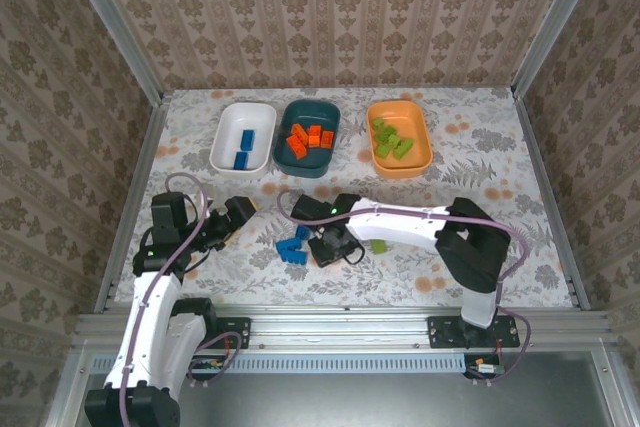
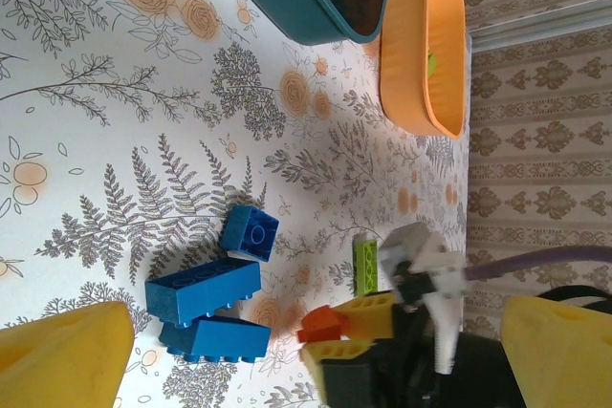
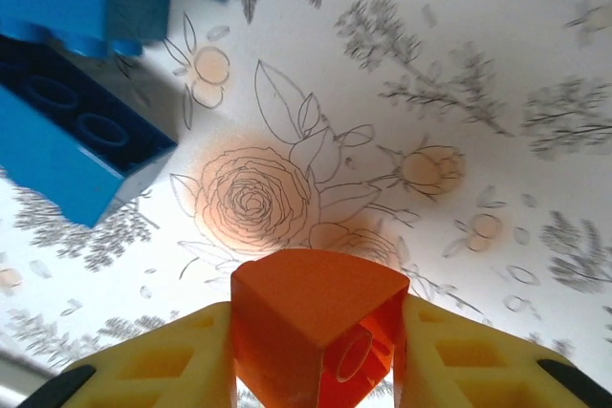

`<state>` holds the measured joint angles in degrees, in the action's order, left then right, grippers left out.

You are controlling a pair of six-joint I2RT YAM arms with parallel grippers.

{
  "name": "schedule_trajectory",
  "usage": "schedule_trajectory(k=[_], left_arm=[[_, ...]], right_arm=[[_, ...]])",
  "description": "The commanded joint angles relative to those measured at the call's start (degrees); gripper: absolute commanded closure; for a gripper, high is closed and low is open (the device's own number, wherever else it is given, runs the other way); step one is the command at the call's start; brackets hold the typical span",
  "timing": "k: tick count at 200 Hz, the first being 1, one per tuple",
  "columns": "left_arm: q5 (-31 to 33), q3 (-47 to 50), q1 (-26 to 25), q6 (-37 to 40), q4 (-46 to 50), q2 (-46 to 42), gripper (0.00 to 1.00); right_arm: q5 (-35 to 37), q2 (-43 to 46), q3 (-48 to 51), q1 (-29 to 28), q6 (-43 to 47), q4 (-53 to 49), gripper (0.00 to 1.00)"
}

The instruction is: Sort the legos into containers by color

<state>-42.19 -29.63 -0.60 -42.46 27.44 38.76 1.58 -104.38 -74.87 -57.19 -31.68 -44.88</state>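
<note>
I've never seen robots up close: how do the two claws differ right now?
The left gripper stands wide open and empty; the right gripper pinches an orange brick. The left gripper sits left of the loose blue bricks, the right gripper to their right. Both have yellow fingers.

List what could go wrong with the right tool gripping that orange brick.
1. The orange brick sits skewed, corner-on, between the right tool's fingers; it may twist or slip on lifting.
2. The blue bricks lie close beside it and could get knocked.
3. The teal bin holds orange bricks, the orange bin green bricks; dropping by bin colour would missort.
</note>
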Motion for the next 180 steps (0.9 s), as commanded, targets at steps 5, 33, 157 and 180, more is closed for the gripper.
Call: schedule_trajectory(k=[5, 33, 157, 180], left_arm=[[-1.26, 0.71, 0.6, 0.35, -0.1, -0.61, 0.0], [-1.68, 0.84, 0.76, 0.87, -0.11, -0.31, 0.0], [-3.49, 0.8, 1.15, 2.78, 1.42, 0.9, 0.0], [-3.45, 0.93, 1.36, 3.17, 1.74, 1.18, 0.0]], right_arm=[[0.94, 6.52, -4.21, 3.24, 1.49, -3.38, 0.6], [-0.92, 9.39, -9.28, 8.78, 4.18, -4.57, 0.59], [-11.5, -19.39, -50.26, 24.97, 7.41, -0.96, 0.58], [-11.15, -26.74, -58.2, 25.75, 7.47, -1.98, 0.58]])
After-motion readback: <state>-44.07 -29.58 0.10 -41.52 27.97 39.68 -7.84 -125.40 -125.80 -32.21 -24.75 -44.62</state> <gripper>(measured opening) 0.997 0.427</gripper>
